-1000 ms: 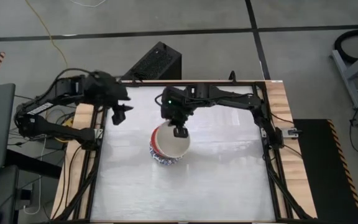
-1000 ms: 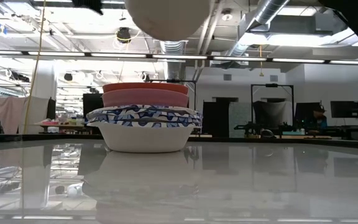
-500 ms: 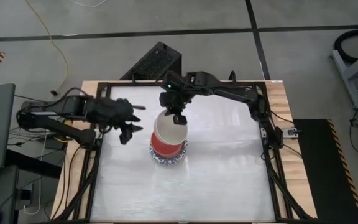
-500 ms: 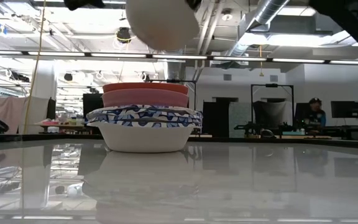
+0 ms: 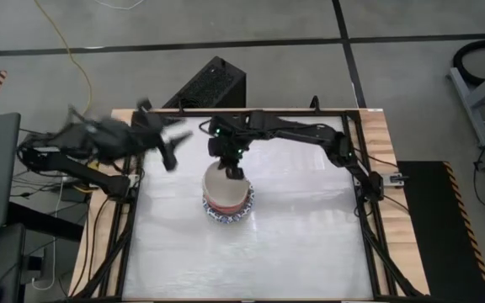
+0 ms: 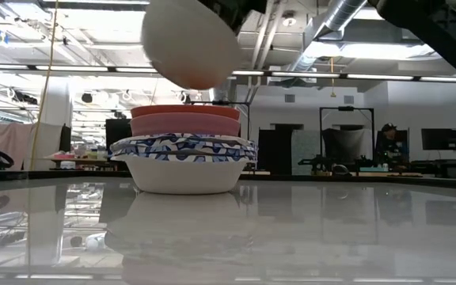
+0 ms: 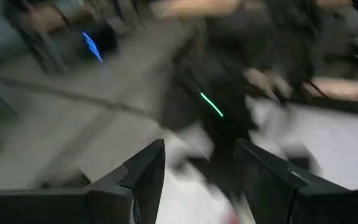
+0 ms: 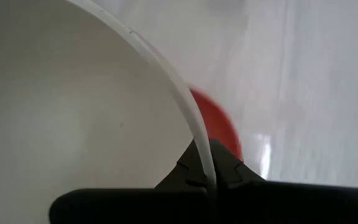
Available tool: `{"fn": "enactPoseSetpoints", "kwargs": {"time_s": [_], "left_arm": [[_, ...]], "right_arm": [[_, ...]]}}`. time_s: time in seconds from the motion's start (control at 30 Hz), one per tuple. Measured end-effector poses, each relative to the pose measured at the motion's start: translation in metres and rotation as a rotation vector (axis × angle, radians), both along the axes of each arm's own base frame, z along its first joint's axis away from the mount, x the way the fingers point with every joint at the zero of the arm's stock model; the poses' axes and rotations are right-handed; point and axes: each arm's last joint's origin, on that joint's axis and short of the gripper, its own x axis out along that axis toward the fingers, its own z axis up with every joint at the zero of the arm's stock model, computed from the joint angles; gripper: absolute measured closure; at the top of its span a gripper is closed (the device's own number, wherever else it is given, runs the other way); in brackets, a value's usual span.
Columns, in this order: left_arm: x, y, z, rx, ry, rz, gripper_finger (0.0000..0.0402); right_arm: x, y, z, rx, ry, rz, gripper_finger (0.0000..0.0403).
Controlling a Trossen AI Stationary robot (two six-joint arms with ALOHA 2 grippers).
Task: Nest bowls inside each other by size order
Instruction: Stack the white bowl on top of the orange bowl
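Low view: the cream-white bowl [image 6: 190,43] hangs tilted over the stack [image 6: 184,153], not touching. The right tool [image 5: 229,169] is clamped on its rim. Below sit red, pink and blue-patterned bowls, already nested. This bowl looks last. The left tool [image 7: 197,180], fingers apart, is moving fast, off to the side.

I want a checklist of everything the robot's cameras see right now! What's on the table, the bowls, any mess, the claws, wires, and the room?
Surface: white table, glossy, bare apart from the stack.
Job's things: stack of bowls, blue-patterned ones at the bottom, pink then red on top; cream-white bowl held tilted above it, not touching.
Clutter: nothing seen.
Grippers: right gripper pinches the cream-white bowl's rim; left gripper open, over the table's far left corner, blurred.
Cables: yellow cable on the floor.
Surroundings: black box behind the table; a person far off.
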Motion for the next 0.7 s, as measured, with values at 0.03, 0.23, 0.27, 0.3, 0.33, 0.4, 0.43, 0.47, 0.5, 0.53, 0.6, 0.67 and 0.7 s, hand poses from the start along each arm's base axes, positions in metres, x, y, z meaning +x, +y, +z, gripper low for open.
{"fn": "enactPoseSetpoints", "kwargs": {"time_s": [0.03, 0.23, 0.27, 0.3, 0.33, 0.4, 0.43, 0.47, 0.5, 0.53, 0.6, 0.67, 0.7], "left_arm": [[-0.005, 0.004, 0.014, 0.06, -0.022, 0.024, 0.0219], [-0.023, 0.037, 0.054, 0.062, 0.018, -0.017, 0.0219], [-0.023, 0.042, 0.053, 0.048, 0.059, -0.009, 0.0219], [-0.022, 0.048, 0.05, 0.032, 0.104, 0.001, 0.0219], [-0.018, 0.054, 0.045, 0.009, 0.158, 0.003, 0.0219], [-0.009, 0.064, 0.033, -0.054, 0.269, -0.033, 0.0219], [-0.003, 0.069, 0.025, -0.085, 0.326, -0.053, 0.0219], [0.003, 0.073, 0.018, -0.109, 0.382, -0.076, 0.0219], [0.009, 0.077, 0.013, -0.127, 0.424, -0.097, 0.0219], [0.014, 0.082, 0.008, -0.137, 0.458, -0.102, 0.0219], [0.021, 0.09, -0.001, -0.145, 0.53, -0.098, 0.0219], [0.027, 0.098, -0.009, -0.156, 0.592, -0.091, 0.0219], [0.031, 0.102, -0.014, -0.172, 0.609, -0.095, 0.0219]], "right_arm": [[0.003, 0.004, 0.0, -0.01, -0.009, -0.012, 0.0398], [0.016, 0.027, -0.009, -0.033, -0.002, -0.083, 0.0398], [0.019, 0.03, -0.01, -0.056, -0.009, -0.097, 0.0398], [0.02, 0.033, -0.011, -0.08, -0.011, -0.115, 0.0398], [0.02, 0.035, -0.013, -0.107, 0.001, -0.128, 0.0398], [0.024, 0.038, -0.021, -0.133, 0.026, -0.137, 0.0398], [0.026, 0.038, -0.025, -0.14, 0.03, -0.142, 0.0398], [0.026, 0.038, -0.028, -0.142, 0.048, -0.144, 0.0398], [0.024, 0.038, -0.03, -0.141, 0.074, -0.144, 0.0398], [0.022, 0.037, -0.031, -0.145, 0.098, -0.147, 0.0398], [0.023, 0.036, -0.034, -0.159, 0.106, -0.161, 0.0398], [0.02, 0.035, -0.036, -0.162, 0.15, -0.168, 0.0398], [0.017, 0.032, -0.038, -0.16, 0.179, -0.173, 0.0398]]}}
